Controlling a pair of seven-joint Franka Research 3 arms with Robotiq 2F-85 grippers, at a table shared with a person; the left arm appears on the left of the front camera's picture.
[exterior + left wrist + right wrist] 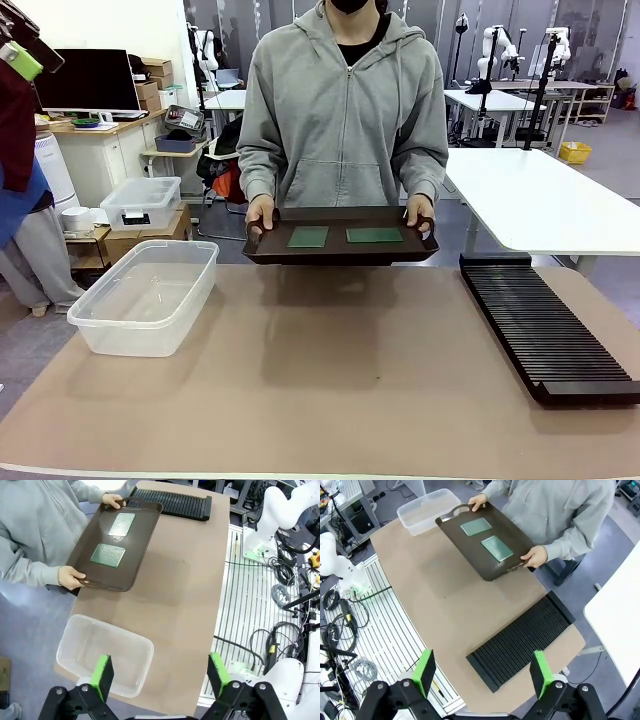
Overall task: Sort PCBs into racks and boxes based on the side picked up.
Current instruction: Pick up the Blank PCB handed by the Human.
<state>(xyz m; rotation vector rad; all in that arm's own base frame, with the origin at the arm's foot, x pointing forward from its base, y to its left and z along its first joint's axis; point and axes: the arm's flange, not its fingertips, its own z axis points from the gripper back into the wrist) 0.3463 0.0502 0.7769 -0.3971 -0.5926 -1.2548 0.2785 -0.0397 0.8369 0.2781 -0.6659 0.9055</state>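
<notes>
- The sorting is looking not yet begun: both PCBs [308, 237] are lying flat, side by side but apart, in the dark brown tray [340, 257].
- A person is holding that tray by its two handles, one hand [260, 214] at each end, at the far edge of the counter [330, 380] and apparently just above it.
- The clear box [100, 305] is sitting on the robot's left of the counter, holding nothing.
- The black rack [545, 330] is lying on the robot's right, its slots carrying no board.
- The left end effector [160, 669] is hanging high over the box end, fingers spread apart and gripping nothing.
- The right end effector [483, 672] is hanging high over the rack end, fingers likewise apart and gripping nothing.
- By my judgement, everything is waiting to be done: picking up each board and placing it in rack or box according to the side taken.
</notes>
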